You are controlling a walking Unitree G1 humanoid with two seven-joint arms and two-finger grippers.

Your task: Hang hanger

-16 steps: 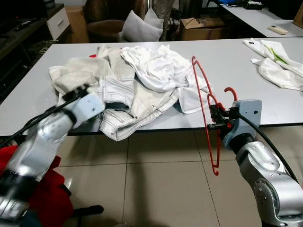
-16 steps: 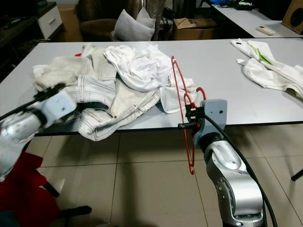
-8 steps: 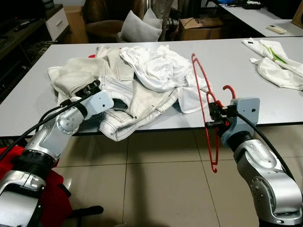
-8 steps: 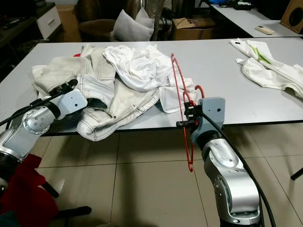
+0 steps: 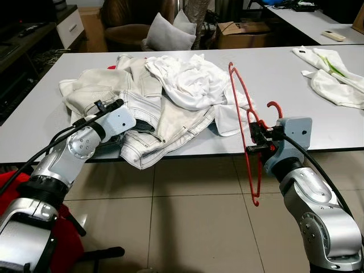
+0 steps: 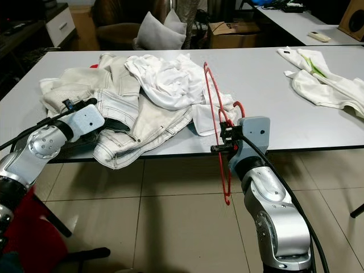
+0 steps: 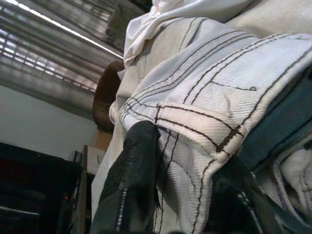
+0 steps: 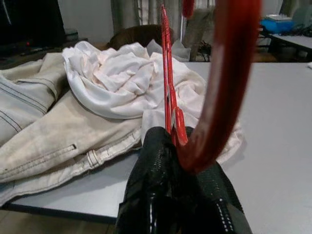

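Red plastic hanger [image 5: 245, 122] stands on edge, pinched by right gripper [image 5: 257, 138].

Glossy red plastic hanger [image 5: 245, 122]; coarse cream denim jeans [image 5: 153, 122] with dark stitching; soft crumpled white cloth shirt [image 5: 190, 82]; smooth matt grey table [image 5: 284, 71]; glazed floor tiles [image 5: 187, 222].

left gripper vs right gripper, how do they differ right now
The left gripper is open, its fingers astride a fold of the cream jeans on the table. The right gripper is shut on the red hanger, held upright at the table's front edge with its lower end below the tabletop. Both have black fingers on silver arms.
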